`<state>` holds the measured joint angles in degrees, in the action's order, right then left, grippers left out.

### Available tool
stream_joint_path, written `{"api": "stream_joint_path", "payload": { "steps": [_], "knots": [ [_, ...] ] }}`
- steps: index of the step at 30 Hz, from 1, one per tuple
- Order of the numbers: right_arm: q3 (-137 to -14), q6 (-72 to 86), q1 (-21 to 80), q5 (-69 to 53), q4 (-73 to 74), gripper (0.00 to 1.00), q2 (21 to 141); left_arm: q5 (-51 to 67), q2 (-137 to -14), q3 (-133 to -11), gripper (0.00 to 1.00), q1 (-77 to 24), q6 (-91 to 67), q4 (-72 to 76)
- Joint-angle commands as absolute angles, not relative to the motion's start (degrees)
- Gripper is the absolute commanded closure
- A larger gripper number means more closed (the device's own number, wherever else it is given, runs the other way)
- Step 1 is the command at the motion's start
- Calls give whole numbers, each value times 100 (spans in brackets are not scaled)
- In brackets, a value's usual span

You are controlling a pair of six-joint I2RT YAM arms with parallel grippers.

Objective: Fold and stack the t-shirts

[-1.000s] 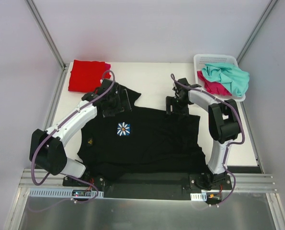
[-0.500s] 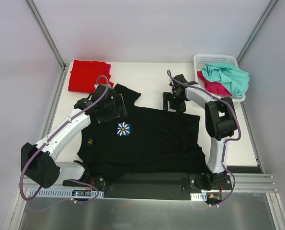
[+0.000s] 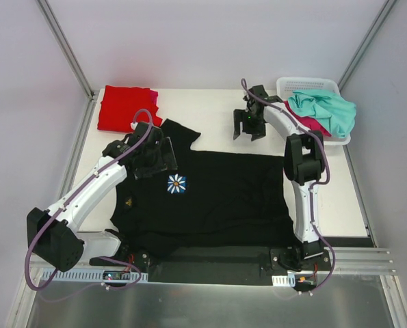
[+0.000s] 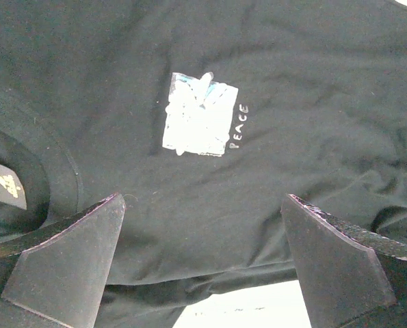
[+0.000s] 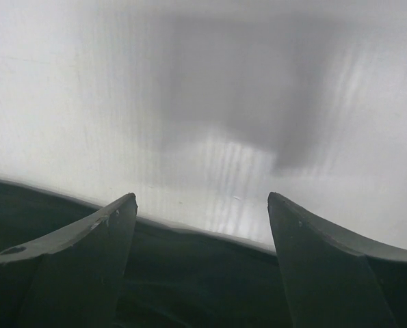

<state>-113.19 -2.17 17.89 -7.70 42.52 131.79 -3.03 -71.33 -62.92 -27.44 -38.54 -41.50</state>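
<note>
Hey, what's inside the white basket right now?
In the basket, a crumpled teal shirt lies on top of a magenta-pink one. Anything beneath them is covered.

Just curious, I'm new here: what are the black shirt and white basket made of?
Black shirt: soft matte cloth, probably cotton knit; it lies limp and wrinkled. Basket: apparently white moulded plastic, smooth; rigid walls pierced with a lattice.

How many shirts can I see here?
4: black shirt spread flat centrally, red shirt folded at the far-left corner, teal shirt and pink shirt heaped in the white basket. Others may hide underneath.
</note>
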Motion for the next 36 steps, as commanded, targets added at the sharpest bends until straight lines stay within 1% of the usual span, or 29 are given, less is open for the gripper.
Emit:
{"api": "stream_joint_path", "payload": {
  "steps": [1,5,7,11,17,20,23,26,30,36],
  "knots": [
    [-11445,-334,1538,-642,4712,19,12721,-501,-6952,-6460,1,-2804,-3841,-4403],
    [-10497,-211,1538,-730,4228,18,12103,-466,-6987,-6451,1,-2804,-3867,-4412],
    [-10406,-185,1512,-520,4184,17,12120,-422,-7022,-6434,1,-2812,-3893,-4412],
    [-10547,-123,1048,-509,4236,18,12514,-413,-6988,-6381,1,-2856,-3902,-4412],
    [-11196,-114,441,-790,4420,18,12981,-501,-6812,-6240,1,-2865,-3876,-4403],
    [-11469,-105,256,-878,4544,19,13139,-483,-6811,-6223,1,-2865,-3893,-4412],
    [-11487,-114,185,-1019,4553,18,13175,-448,-6846,-6240,1,-2865,-3902,-4412],
    [-11383,-88,246,-1282,4544,19,13105,-448,-6882,-6267,1,-2865,-3894,-4412],
    [-11014,-176,588,-1178,4526,18,12684,-422,-6934,-6284,1,-2883,-3955,-4395],
    [-10241,-273,1431,-845,4710,18,11419,-466,-6908,-6267,1,-2979,-4034,-4386]
  ]
}}
